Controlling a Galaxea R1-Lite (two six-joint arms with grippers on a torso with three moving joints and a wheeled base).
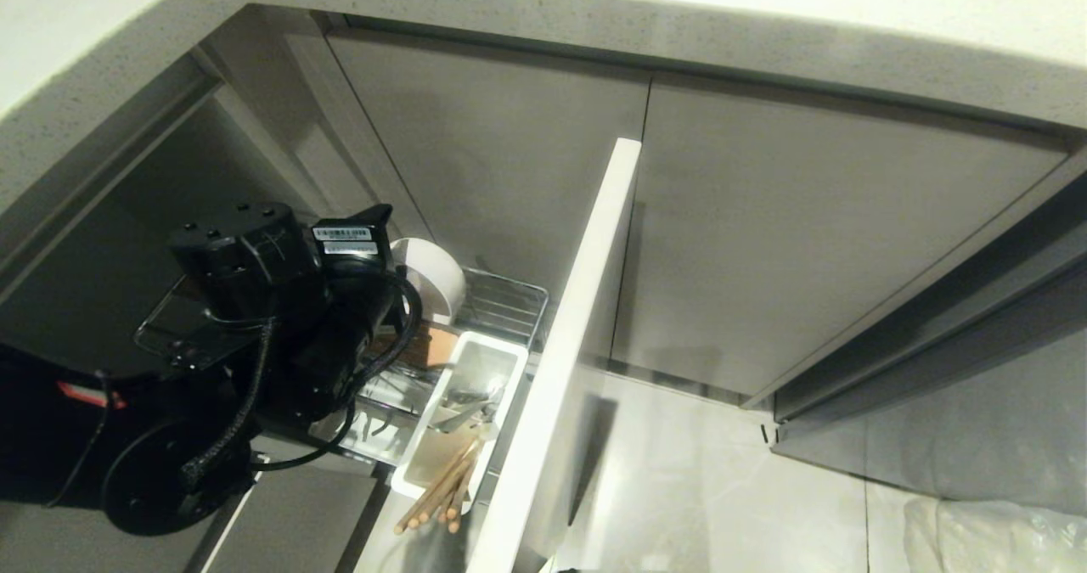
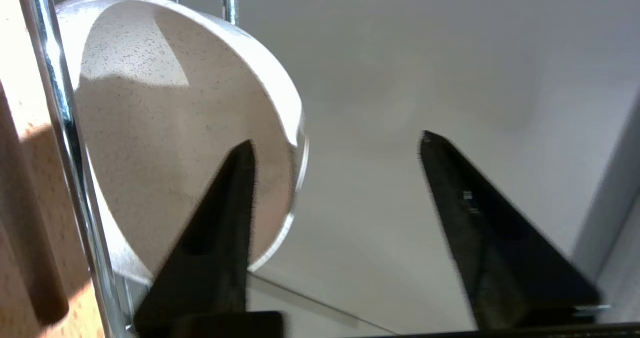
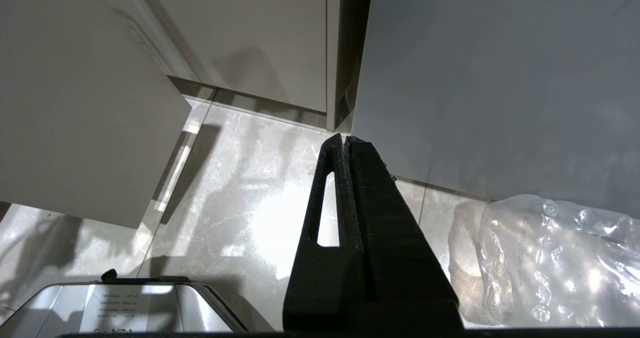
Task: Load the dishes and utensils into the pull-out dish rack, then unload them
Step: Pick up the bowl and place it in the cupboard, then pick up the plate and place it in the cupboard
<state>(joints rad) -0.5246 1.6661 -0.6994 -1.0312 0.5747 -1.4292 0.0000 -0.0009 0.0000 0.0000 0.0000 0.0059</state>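
Cream bowl [image 2: 165,127] (finely speckled), white caddy [image 1: 475,361]

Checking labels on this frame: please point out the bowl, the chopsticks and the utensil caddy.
bowl [image 2: 175,142], left wrist view, speckled inner surface.
chopsticks [image 1: 442,492], head view, middle of the bundle.
utensil caddy [image 1: 507,348], head view, white top rim.

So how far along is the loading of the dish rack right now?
Mostly loaded, it seems. The white bowl stands on edge in the rack, and the chopsticks and a metal utensil sit in the white caddy. The left hand is open beside the bowl, holding nothing. The right hand is shut, parked over the floor. The pink plate can't be confirmed; unloading remains.
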